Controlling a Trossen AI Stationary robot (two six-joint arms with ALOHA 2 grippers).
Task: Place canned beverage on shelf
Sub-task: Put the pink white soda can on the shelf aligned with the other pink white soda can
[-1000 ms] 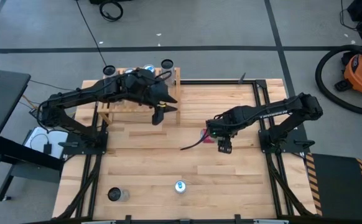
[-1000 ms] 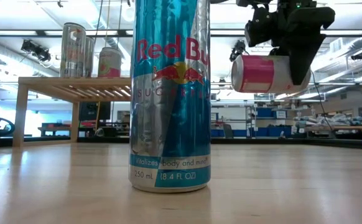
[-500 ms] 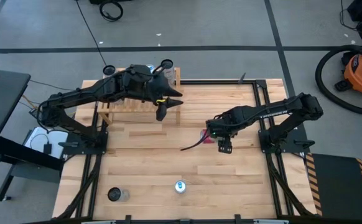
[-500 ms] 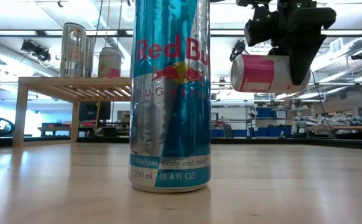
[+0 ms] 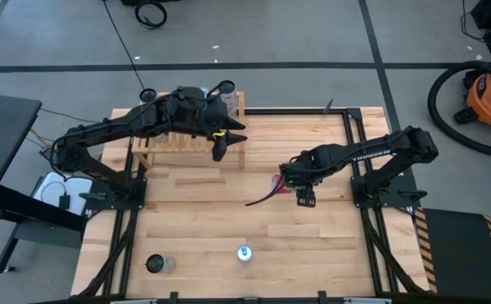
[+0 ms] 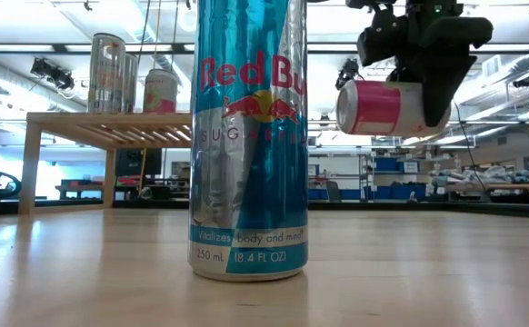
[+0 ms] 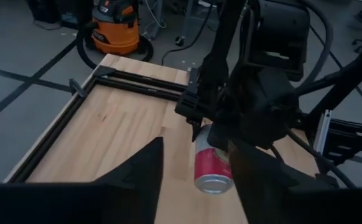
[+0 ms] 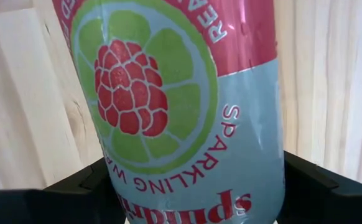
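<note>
From above, I have the right gripper (image 5: 306, 200) right of centre frame, over the plank tabletop (image 5: 203, 228), carrying the pink can (image 5: 281, 185) on its side. The shelf (image 5: 165, 139) sits upper left of the frame, well apart from it. The left gripper (image 5: 220, 150) hangs just beside the shelf's near right corner; from here I cannot tell its finger spacing.

At table height, the pink can (image 6: 381, 107) shows upper right, lifted clear of the wood and lying horizontal in the right gripper's hold. The shelf (image 6: 110, 127) stands at left with three cans (image 6: 108, 62) on top. A tall blue can (image 6: 249, 136) fills the middle foreground.

My left wrist camera shows its own fingers (image 7: 137, 171) spread wide with nothing between them, looking toward the right arm and its can (image 7: 213, 165).

My right wrist camera shows the can (image 8: 181, 106) clamped between both fingers (image 8: 81, 186).

I judge this the carry step. Next I need to travel toward the shelf, turn the can upright, and set it on a free stretch of slats.
</note>
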